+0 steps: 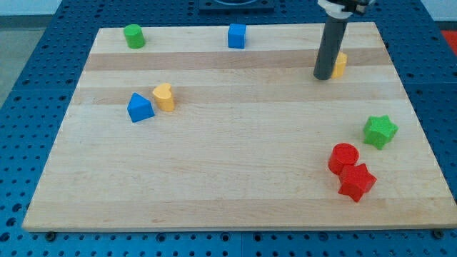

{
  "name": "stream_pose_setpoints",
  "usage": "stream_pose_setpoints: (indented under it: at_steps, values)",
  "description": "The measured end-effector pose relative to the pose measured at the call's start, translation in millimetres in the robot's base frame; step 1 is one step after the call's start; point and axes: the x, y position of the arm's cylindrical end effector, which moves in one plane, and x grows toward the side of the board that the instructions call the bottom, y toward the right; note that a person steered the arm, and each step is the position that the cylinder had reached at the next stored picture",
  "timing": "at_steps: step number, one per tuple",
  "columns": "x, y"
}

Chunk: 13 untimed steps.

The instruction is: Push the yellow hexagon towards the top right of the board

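Observation:
The yellow hexagon (340, 64) sits near the view's top right of the wooden board (235, 164), mostly hidden behind my rod. My tip (323, 76) rests on the board right against the hexagon's left side. A second yellow block (163, 96), rounded on one side, lies at the view's left, touching a blue triangular block (140, 108).
A green cylinder (133, 36) stands at the view's top left and a blue cube (237, 36) at the top middle. A green star (380, 131) is at the right. A red cylinder (343, 157) and a red star (356, 182) touch at the lower right.

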Motion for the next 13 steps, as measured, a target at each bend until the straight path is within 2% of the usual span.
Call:
stream_pose_setpoints:
  at_steps: [2, 5, 10, 12, 13]
  values:
    - [-1, 42]
    - [-53, 42]
    - [-75, 44]
    - [-76, 44]
    - [-54, 38]
